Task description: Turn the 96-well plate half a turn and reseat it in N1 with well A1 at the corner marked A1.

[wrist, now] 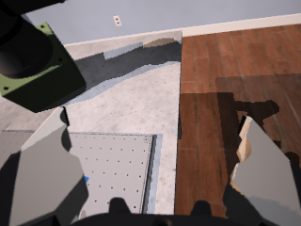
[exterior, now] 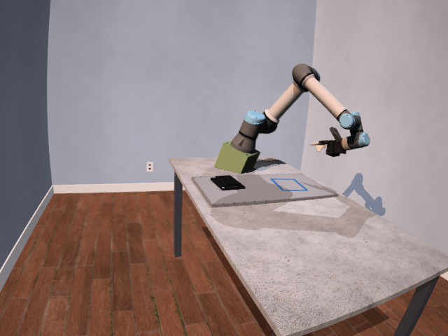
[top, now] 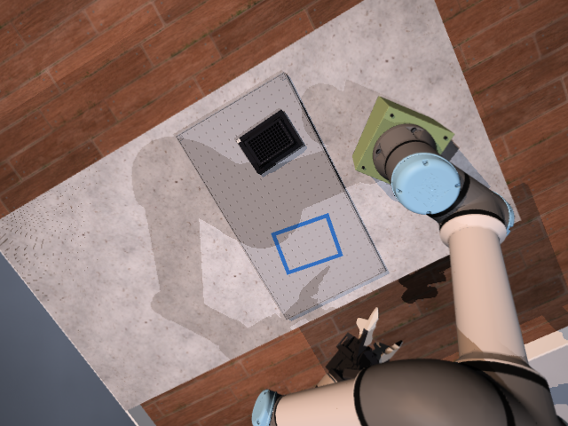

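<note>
The black 96-well plate (top: 271, 141) sits in nest N1 on the grey perforated board (top: 280, 193); a small white mark shows at its left corner. It also shows in the exterior view (exterior: 227, 182). My gripper (top: 376, 331) is open and empty. It hangs high in the air beyond the table's edge, past the board's end with the blue rectangle, far from the plate. It also shows in the exterior view (exterior: 318, 145). In the wrist view the two fingers stand wide apart over the board's corner and the floor; the plate is out of that view.
A blue outlined rectangle (top: 306, 243) is marked on the board's near end. The arm's green base block (top: 394, 132) stands beside the board. The table edge runs just past the board's end, with wooden floor beyond.
</note>
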Controlling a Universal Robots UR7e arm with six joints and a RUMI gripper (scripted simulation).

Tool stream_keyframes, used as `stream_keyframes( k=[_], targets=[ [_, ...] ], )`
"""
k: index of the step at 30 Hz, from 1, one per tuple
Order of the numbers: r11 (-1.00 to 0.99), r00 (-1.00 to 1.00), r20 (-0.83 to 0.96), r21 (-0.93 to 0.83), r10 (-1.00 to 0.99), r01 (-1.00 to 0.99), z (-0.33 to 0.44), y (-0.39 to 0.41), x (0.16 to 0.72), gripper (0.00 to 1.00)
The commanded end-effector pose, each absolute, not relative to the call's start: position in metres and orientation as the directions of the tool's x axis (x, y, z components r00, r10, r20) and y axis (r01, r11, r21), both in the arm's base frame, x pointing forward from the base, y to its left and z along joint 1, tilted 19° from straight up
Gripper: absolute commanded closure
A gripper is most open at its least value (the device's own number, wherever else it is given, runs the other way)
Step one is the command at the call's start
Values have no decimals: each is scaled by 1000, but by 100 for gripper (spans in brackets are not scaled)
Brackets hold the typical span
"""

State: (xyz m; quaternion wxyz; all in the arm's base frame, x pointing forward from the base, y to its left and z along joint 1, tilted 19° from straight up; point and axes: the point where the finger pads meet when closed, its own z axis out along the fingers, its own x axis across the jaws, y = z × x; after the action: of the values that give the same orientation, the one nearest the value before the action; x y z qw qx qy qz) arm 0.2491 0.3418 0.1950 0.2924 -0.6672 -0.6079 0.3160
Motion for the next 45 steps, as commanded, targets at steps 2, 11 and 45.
stream_keyframes(
  k=[2,11,45],
  targets=[
    [-90,61,-66,-774,996,627,195,342,249,0],
    [-90,61,-66,-774,996,627,195,342,249,0],
    [-473,500,-177,-681,847,560,162,260,323,0]
  ],
)
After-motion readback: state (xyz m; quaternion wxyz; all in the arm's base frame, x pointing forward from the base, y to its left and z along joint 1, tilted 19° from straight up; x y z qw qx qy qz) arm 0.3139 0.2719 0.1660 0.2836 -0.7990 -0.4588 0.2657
